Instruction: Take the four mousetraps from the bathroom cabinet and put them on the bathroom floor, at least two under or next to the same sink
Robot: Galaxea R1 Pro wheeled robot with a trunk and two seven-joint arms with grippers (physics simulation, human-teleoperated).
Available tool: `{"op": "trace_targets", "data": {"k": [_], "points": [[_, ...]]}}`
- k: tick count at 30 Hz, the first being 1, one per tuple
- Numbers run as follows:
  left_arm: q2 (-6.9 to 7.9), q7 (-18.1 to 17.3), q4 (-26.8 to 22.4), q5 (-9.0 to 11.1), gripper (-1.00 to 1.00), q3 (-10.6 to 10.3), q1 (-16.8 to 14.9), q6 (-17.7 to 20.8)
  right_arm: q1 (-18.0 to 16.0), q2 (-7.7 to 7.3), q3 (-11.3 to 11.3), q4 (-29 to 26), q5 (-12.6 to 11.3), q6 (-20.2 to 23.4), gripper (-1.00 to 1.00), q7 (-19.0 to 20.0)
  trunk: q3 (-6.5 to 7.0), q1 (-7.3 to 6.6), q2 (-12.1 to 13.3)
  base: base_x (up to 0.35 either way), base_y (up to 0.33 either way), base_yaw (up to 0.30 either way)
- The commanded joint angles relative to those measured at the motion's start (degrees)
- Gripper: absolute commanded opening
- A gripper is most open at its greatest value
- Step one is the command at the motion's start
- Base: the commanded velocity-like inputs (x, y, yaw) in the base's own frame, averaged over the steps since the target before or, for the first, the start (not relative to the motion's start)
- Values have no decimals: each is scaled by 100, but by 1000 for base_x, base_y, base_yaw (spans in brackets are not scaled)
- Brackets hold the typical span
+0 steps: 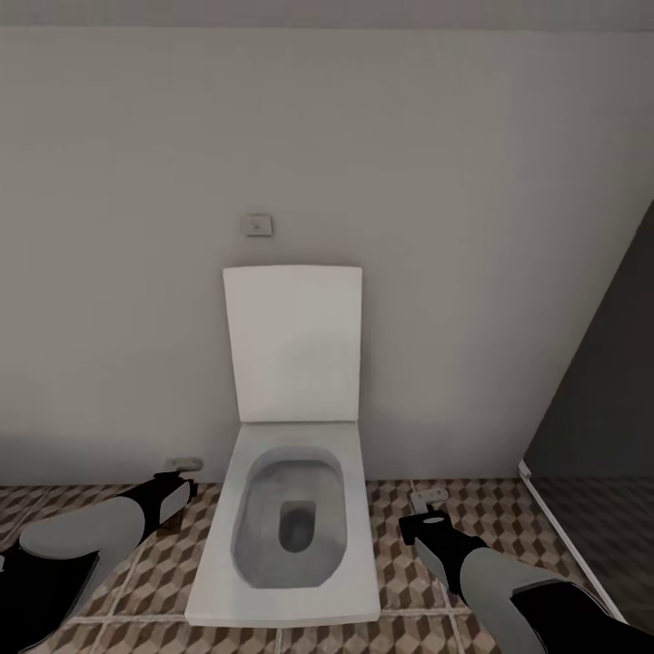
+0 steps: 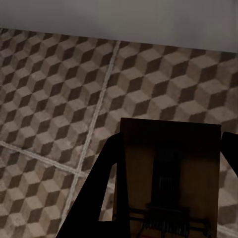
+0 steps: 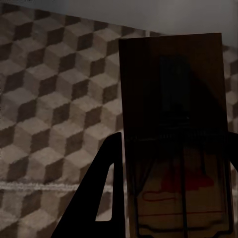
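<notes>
Each gripper holds one mousetrap over the bathroom floor (image 1: pixel 409 595). In the left wrist view, a dark-brown mousetrap (image 2: pixel 171 173) sits between the black fingers (image 2: pixel 99 198) of my left gripper (image 2: pixel 171 144), which is shut on it above the cube-pattern tiles (image 2: pixel 49 99). The right wrist view has a second mousetrap (image 3: pixel 173 124) with a red mark and wire spring, and my right gripper (image 3: pixel 173 144) is shut on it. In the head view, my left gripper (image 1: pixel 184 468) is low on the left of the toilet and my right gripper (image 1: pixel 427 504) low on its right. The cabinet and sink are out of view.
A white toilet (image 1: pixel 291 545) with its lid raised stands straight ahead against the grey wall, between my two arms. A small flush plate (image 1: pixel 258 224) is on the wall above it. A dark panel (image 1: pixel 599 409) with a white floor rail (image 1: pixel 563 527) closes off the right.
</notes>
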Motion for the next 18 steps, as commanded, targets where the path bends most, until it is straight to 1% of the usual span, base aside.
{"op": "trace_targets", "data": {"k": [1, 5, 18], "points": [[7, 43, -27, 20, -100, -36, -7, 0, -1, 1, 42, -10, 4, 40, -100, -10, -5, -1, -2, 0, 0, 0], [24, 44, -24, 38, -100, -35, -8, -15, -1, 1, 41, -11, 21, 26, -100, 3, -5, -1, -2, 0, 0, 0], [10, 69, -23, 46, -100, -30, -6, -12, -1, 1, 41, -11, 24, 20, -100, 29, -239, 284, -524, 0, 0, 0]]}}
